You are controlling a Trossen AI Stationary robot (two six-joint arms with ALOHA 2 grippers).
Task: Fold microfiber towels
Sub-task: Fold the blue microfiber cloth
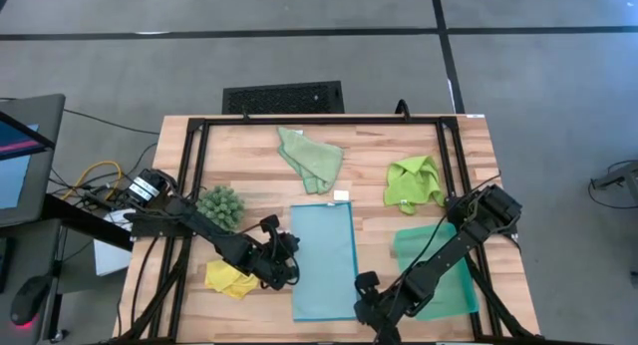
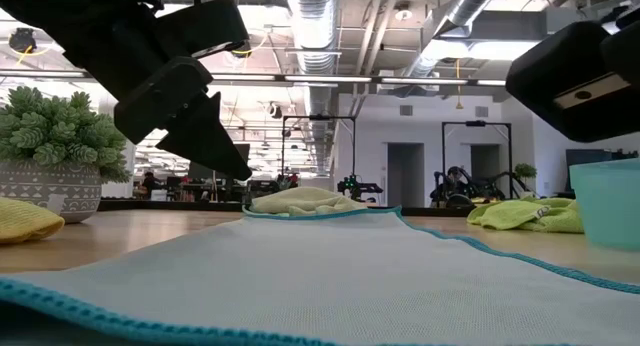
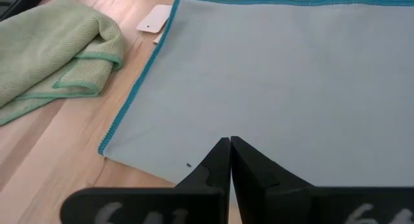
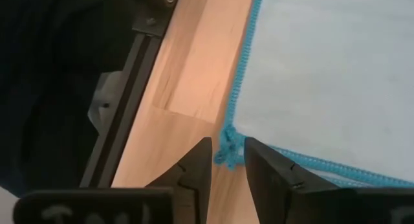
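The light blue towel (image 1: 324, 260) lies spread flat at the table's middle. My right gripper (image 4: 228, 146) stands at its near right corner, part open around the hem there. My left gripper (image 3: 229, 143) is shut and hovers over the towel's left part (image 1: 289, 257); in the low view its tip (image 2: 240, 171) hangs clear above the cloth. The pale sage green towel (image 1: 311, 158) lies crumpled at the far middle. Farther right lies the crumpled lime green towel (image 1: 414, 180), and the yellow one (image 1: 229, 277) lies at the near left. My right gripper has the light blue towel's near right corner (image 4: 226, 134) between its two fingers, where the blue hem is bunched up. The fingers slant down from above. The corner stays low by the wood, and the rest of the towel lies flat on the table.
A teal tray (image 1: 439, 270) sits right of the blue towel, under my right arm. A dark green spiky clump (image 1: 220, 205) stands in its pot at the left. A white tag (image 1: 341, 195) lies by the towel's far right corner. A black frame (image 1: 189, 185) rims the table.
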